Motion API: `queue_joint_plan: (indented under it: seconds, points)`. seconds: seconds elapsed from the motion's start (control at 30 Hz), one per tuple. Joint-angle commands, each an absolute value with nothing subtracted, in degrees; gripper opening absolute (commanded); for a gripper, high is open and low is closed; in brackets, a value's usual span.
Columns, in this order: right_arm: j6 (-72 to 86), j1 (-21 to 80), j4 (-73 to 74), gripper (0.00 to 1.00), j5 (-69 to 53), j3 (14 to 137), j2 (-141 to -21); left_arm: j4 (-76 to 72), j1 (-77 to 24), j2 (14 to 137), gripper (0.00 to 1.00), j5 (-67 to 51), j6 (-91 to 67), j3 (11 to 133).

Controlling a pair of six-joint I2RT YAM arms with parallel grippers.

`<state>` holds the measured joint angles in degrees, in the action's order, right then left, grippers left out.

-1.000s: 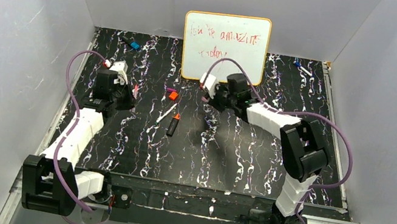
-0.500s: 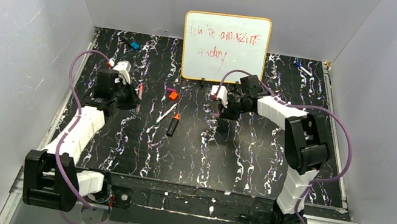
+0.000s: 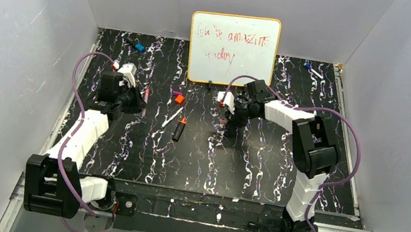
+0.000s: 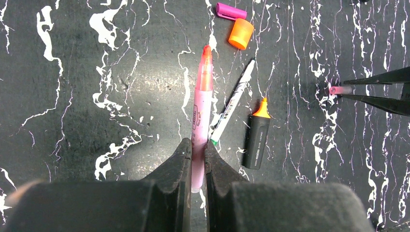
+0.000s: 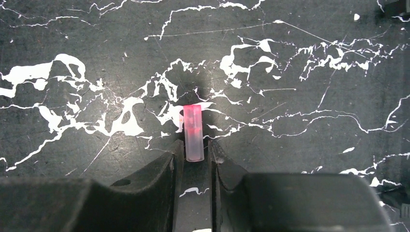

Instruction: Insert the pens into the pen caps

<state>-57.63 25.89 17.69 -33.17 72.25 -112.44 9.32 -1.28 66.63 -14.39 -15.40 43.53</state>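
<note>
Right wrist: translucent pink cylindrical cap (image 5: 194, 133)

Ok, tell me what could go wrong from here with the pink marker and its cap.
The pink cap sits only at the very tips of the right gripper, so it may slip or tilt. The left gripper pinches the pink marker near its rear; the long free front could wobble and miss the cap.

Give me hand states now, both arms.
Left hand: closed, holding the pink pen.
Right hand: around the pink cap; gripped or loose cannot be told.
</note>
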Motion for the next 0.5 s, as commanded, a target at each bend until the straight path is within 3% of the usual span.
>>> queue_joint_plan:
  seconds: [0.0, 0.1, 0.3, 0.33, 0.37, 0.47]
  points:
    - [-60.13, 25.85, 15.78, 0.34, -31.64, 70.06, -107.94, 9.42, -1.14, 66.79, 0.0, -15.67, -14.77, 42.88]
    - [-58.88, 25.74, 14.39, 0.34, -31.48, 68.65, -103.33, 9.26, -1.14, 66.86, 0.0, -15.93, -14.6, 42.88]
    - [-48.1, 25.77, 5.16, 0.46, -29.38, 64.35, -93.65, 8.82, -1.14, 66.76, 0.0, -17.27, -14.63, 43.03]
    - [-44.02, 25.78, 2.41, 0.56, -28.95, 63.73, -92.33, 8.66, -1.19, 66.72, 0.0, -17.75, -14.67, 43.06]
    - [-38.84, 25.77, -0.23, 0.78, -28.06, 63.13, -91.16, 8.55, -1.22, 66.63, 0.0, -18.14, -14.68, 43.07]
    - [-19.55, 26.0, -7.44, 0.98, -26.26, 62.13, -88.57, 8.13, -2.07, 66.75, 0.0, -19.72, -14.08, 43.46]
